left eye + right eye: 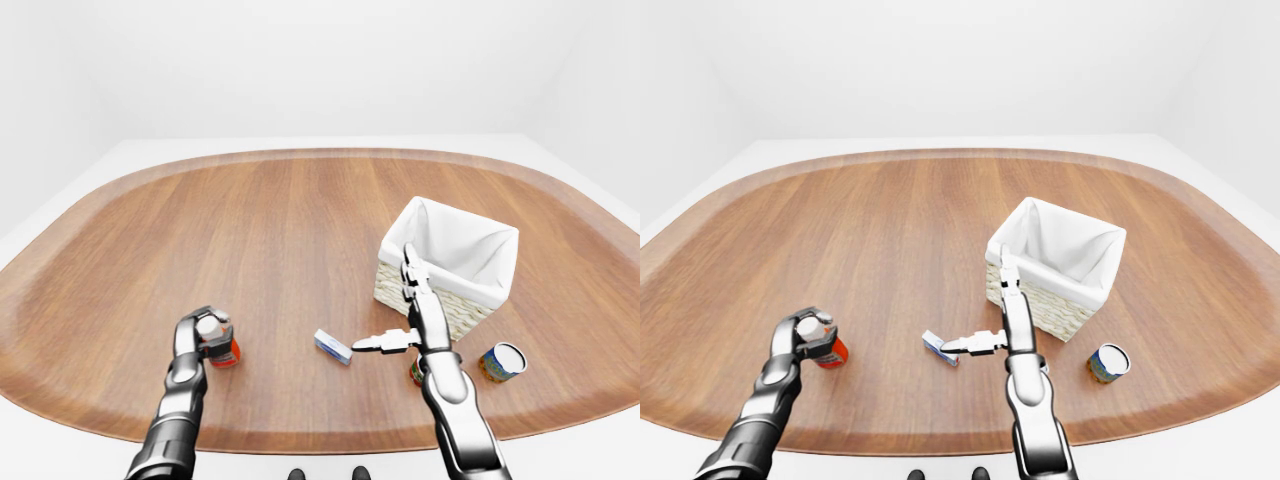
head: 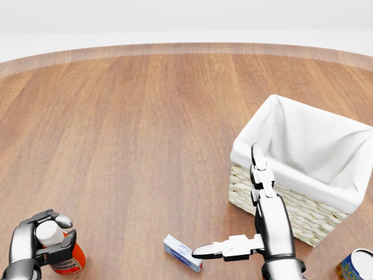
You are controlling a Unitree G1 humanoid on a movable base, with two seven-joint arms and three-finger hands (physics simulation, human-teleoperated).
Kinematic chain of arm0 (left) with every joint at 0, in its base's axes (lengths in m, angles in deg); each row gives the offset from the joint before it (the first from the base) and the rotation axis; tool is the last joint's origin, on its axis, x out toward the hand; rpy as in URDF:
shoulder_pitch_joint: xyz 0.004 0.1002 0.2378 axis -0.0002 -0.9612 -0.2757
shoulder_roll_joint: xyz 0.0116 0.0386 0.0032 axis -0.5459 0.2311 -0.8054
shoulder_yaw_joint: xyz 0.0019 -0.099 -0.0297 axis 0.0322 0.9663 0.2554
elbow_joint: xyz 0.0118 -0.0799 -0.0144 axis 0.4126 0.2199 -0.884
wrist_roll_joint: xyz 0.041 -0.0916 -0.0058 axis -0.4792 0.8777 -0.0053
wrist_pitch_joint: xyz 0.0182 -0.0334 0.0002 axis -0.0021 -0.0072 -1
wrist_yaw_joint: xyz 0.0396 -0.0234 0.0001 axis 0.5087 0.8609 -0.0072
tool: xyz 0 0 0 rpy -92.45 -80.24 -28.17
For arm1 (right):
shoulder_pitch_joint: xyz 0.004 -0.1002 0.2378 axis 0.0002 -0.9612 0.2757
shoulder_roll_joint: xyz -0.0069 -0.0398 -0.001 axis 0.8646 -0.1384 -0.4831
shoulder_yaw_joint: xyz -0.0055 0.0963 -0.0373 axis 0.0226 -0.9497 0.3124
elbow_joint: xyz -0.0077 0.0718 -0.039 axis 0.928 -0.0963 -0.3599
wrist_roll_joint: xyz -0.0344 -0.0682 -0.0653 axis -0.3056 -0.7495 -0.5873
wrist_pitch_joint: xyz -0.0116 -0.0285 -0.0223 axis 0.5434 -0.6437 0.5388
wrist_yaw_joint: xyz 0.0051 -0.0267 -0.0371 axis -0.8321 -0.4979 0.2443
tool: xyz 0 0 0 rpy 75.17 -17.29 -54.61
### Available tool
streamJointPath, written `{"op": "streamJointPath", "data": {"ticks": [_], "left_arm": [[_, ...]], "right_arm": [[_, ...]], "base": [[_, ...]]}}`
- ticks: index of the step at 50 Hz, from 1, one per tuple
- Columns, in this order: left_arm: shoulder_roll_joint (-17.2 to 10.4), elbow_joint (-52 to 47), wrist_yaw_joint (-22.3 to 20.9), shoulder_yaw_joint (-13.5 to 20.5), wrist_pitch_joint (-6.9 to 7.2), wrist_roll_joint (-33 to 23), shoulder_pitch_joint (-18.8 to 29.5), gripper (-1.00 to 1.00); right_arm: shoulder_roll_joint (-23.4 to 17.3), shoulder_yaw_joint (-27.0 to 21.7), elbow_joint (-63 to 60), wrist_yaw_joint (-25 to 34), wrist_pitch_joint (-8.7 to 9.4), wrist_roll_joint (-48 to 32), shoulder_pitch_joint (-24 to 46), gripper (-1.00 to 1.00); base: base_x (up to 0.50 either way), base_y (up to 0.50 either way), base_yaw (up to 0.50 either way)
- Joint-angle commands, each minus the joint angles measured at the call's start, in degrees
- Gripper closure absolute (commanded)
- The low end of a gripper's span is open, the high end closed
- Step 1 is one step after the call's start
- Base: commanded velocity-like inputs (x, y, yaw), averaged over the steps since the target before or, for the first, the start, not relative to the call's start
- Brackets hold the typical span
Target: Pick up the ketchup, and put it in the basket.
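The ketchup (image 2: 69,261) is a red bottle with a white cap, upright at the bottom left of the head view. My left hand (image 2: 42,238) has its fingers closed round the bottle's neck and cap. I cannot tell whether the bottle rests on the table or is just off it. The basket (image 2: 303,214) is wicker with a white cloth lining, at the right of the head view, and looks empty. My right hand (image 2: 233,210) is open, fingers pointing up beside the basket's left wall, thumb stretched left.
A small white and blue box (image 2: 182,252) lies on the table just under my right thumb. A tin can (image 1: 502,361) lies at the lower right. Another small can (image 1: 415,373) is partly hidden behind my right wrist. The oval wooden table (image 1: 300,220) spreads beyond.
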Motion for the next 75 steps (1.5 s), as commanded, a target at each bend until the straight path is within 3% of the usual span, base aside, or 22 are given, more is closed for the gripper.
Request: {"op": "streamJointPath", "data": {"ticks": [1,10,15,20,27,28,36,40,60,75], "left_arm": [[0.58,1.27,0.09,-0.75,0.0,0.53,-0.11,1.0],[1.05,-2.4,0.22,-0.79,0.0,0.36,-1.43,1.0],[2.68,-10.95,0.65,-1.85,0.0,-1.49,-3.4,1.0],[5.04,-28.36,-0.14,-2.53,0.0,-3.8,-6.62,1.0],[6.9,-35.1,-0.82,-3.41,0.0,-5.63,-5.91,1.0],[7.25,-38.2,-1.05,-3.94,2.28,-5.94,-5.97,1.0],[9.62,-48.0,-1.94,-6.44,8.85,-7.96,-6.83,1.0],[10.63,-50.7,-2.24,-7.69,10.0,-8.79,-7.2,1.0],[15.97,-64.79,-3.04,-17.22,10.0,-13.38,-9.31,1.0],[17.71,-67.97,-3.45,-20.51,10.0,-15.18,-7.91,1.0]], "right_arm": [[0.03,-0.06,1.52,-0.03,-0.65,-0.06,0.53,-1.0],[0.14,0.04,2.43,0.06,-0.78,-0.2,1.0,-1.0],[0.18,0.1,2.61,0.15,-0.89,-0.22,1.02,-1.0],[0.2,0.1,2.95,0.23,-1.04,-0.13,1.14,-1.0],[0.3,0.63,2.67,0.18,-0.88,-0.38,0.93,-1.0],[0.29,0.63,2.53,0.17,-0.86,-0.36,0.85,-1.0],[0.24,0.61,2.47,0.14,-0.91,-0.34,0.86,-1.0],[0.25,0.59,2.51,0.13,-0.87,-0.36,0.94,-1.0],[0.17,0.79,0.95,0.19,-0.54,-0.28,0.09,-1.0],[0.16,0.96,1.12,0.04,-0.77,-0.34,0.09,-1.0]], "base": [[0.0,0.0,0.0],[0.0,0.0,0.0],[0.0,0.0,0.0],[0.0,0.0,0.0],[0.0,0.0,0.0],[0.0,0.0,0.0],[0.0,0.0,0.0],[0.0,0.0,0.0],[0.0,0.0,0.0],[0.0,0.0,0.0]]}}
